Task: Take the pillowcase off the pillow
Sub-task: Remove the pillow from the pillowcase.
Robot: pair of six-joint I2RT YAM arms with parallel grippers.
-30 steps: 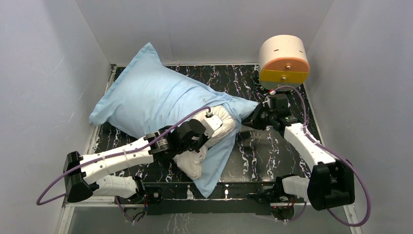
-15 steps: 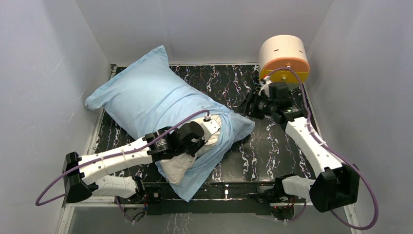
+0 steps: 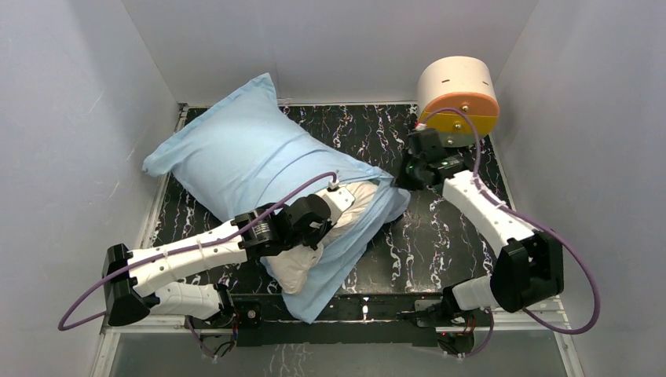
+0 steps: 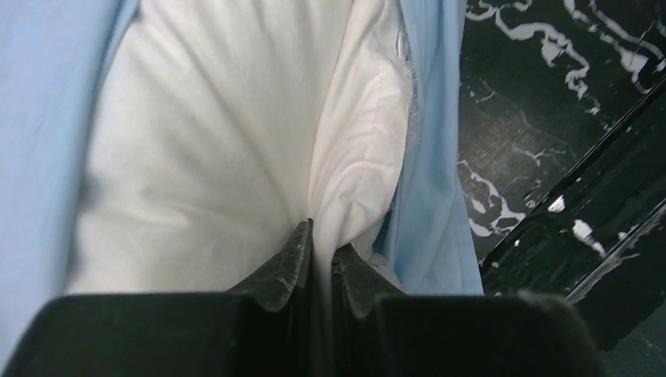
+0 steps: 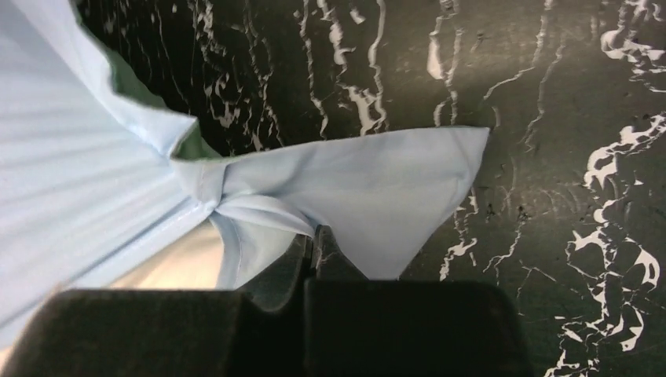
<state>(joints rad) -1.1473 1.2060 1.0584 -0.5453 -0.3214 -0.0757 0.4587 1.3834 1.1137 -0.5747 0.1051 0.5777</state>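
While the left gripper [image 4: 320, 236] is pinched shut on a fold of the pillow [image 4: 220, 133], the right gripper [image 5: 310, 239] is clamped on the pillowcase [image 5: 377, 181] corner. Pillow's mostly inside the case w/ its white end poking out, lying diagonal across the left of the table [image 5: 550, 118].

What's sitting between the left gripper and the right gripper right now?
In the top view, the exposed white end of the pillow and then the bunched blue open edge of the pillowcase lie between the left gripper and the right gripper.

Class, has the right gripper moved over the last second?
Yes. The right gripper has moved farther out, closer to the fixed cream-and-orange drum, and pinches a corner of the pillowcase.
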